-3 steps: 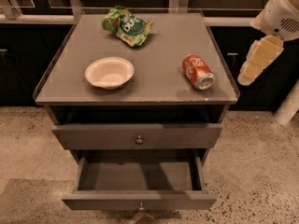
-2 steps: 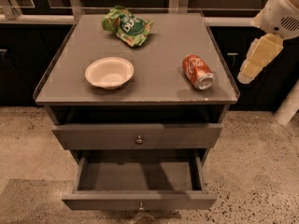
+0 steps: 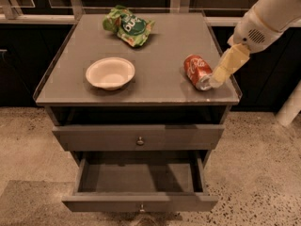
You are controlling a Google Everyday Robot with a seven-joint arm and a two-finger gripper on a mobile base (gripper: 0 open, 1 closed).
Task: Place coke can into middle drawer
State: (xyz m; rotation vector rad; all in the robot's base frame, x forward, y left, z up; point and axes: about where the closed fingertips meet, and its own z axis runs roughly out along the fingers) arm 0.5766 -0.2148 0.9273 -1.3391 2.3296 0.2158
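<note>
- At the right edge of the cabinet top, your arm comes in from the far right, slanting down and left.
- At its tip, your gripper shows up against the coke can in the picture; you cannot tell whether it touches the can, nor whether it is open or closed.
- Lying on its side, the coke can is right of the white bowl.
- Below, the middle drawer stands pulled out.

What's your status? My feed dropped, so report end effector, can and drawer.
End effector at cabinet top's right edge, in view up against coke can; can't tell if touching. Can lying on its side, not lifted. Middle drawer pulled open. Bowl, green bag well left.
</note>
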